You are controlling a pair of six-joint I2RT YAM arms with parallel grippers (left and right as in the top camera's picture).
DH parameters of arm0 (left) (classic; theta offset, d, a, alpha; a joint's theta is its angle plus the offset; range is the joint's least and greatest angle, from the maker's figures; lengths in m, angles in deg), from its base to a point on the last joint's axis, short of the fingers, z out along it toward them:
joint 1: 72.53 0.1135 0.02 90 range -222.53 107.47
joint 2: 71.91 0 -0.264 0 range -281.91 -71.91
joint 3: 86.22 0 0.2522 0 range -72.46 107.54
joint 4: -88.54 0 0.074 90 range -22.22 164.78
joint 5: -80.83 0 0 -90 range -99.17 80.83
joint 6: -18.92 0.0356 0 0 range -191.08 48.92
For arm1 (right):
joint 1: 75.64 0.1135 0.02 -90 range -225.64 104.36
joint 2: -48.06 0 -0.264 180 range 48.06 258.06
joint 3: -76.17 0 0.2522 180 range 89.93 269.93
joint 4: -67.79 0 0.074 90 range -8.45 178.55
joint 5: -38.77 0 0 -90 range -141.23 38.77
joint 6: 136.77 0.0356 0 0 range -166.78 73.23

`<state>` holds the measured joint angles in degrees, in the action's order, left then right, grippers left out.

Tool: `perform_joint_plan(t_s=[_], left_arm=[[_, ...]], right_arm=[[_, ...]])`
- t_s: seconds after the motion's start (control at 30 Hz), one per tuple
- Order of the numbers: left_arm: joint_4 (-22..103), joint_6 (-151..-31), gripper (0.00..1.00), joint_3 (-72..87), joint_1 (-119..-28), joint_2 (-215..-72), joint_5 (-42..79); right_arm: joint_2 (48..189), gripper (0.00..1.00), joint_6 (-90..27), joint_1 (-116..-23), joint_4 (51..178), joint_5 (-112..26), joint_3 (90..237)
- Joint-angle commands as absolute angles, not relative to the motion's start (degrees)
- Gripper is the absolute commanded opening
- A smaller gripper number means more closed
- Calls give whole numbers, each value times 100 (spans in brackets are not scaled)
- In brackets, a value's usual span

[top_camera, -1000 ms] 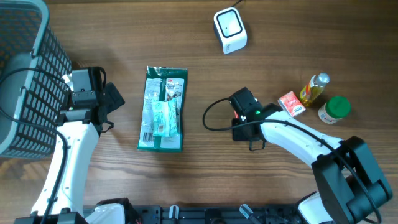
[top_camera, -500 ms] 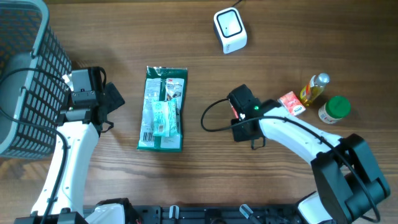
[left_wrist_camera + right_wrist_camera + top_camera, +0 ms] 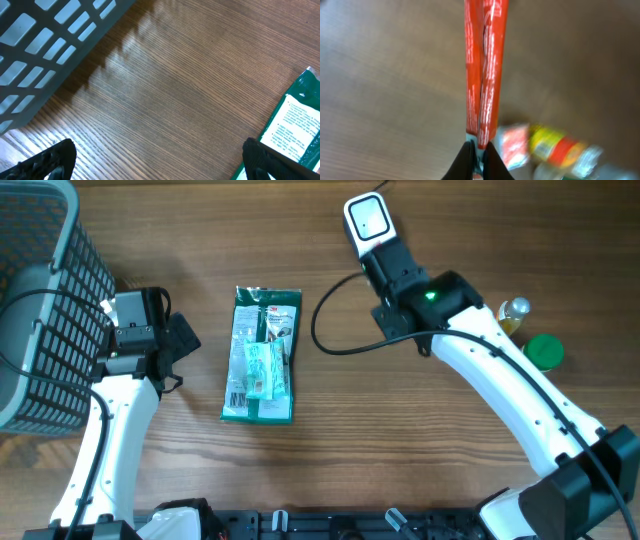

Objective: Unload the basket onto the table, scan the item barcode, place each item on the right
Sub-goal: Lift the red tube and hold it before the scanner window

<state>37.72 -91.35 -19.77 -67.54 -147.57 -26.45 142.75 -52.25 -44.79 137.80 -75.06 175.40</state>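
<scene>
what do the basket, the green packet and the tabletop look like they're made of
Basket: grey-blue moulded plastic, judging by its even grid of slots. Green packet: probably thin plastic film, flat and printed, with a slight sheen. Tabletop: wood or wood-look laminate, with straight brown grain; which of the two can't be told.

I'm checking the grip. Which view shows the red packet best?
Right wrist: the red packet runs up the frame, its lower end pinched in the right claw. Overhead, the arm hides it; the left wrist view misses it.

table (image 3: 330, 480): brown wood grain
basket (image 3: 40, 300): grey-blue lattice
flat packet (image 3: 262, 355): green, white label
scanner (image 3: 368, 220): white, black outline
thin packet (image 3: 485, 65): red, white print
bottle (image 3: 515, 310): yellow
</scene>
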Motion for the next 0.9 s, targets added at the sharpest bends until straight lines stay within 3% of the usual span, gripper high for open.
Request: perform_joint_plan(t_s=[0.0,0.2,0.63,0.87], left_arm=[[3788,-9127,100,-1997,-6728,-14776,-2658],[3788,-9127,100,-1997,-6728,-14776,-2658],[3788,-9127,100,-1997,-6728,-14776,-2658],[3788,-9127,100,-1997,-6728,-14776,-2658]], right_arm=[[14188,4,-6362,-4497,13138,-8407,17684],[14590,4,-7695,-4523,11612,-9108,17682],[16529,4,-9485,-4739,9652,-10415,17682],[17241,4,-9592,-4761,8959,-10824,17682]])
